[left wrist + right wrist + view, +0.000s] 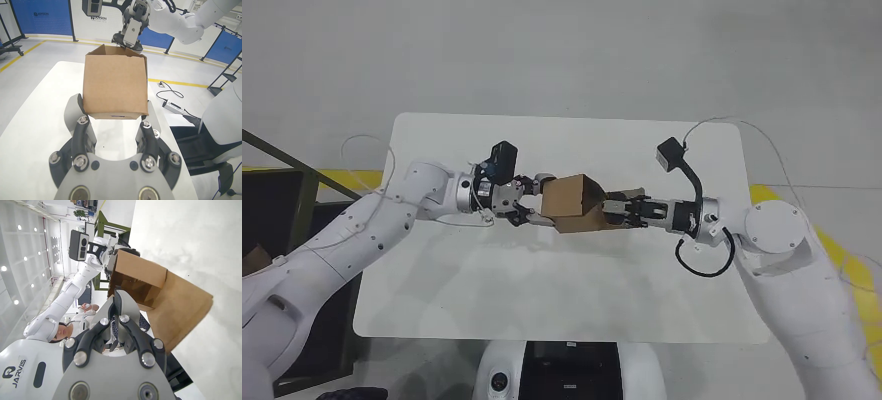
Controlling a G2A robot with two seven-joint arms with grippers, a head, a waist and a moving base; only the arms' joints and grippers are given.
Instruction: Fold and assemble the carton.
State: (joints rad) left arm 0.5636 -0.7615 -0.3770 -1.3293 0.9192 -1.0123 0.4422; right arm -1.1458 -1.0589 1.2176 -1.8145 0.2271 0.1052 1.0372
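Observation:
A brown carton (572, 203) hangs above the middle of the white table (542, 290), lying on its side between my two arms. My left gripper (530, 205) holds its closed end. In the left wrist view its fingers (80, 103) clamp both sides of the carton (115, 83). My right gripper (614, 211) is at the open end. In the right wrist view its fingers (121, 298) are pressed together on the rim of the carton (170, 306), whose open mouth and one long flap face me. The left wrist view shows that gripper (130, 42) at the far rim.
A dark bin (272, 220) stands off the table's left edge. A power brick with a cable (173, 107) lies on the floor past the table's side. Bare tabletop lies in front of and behind the arms.

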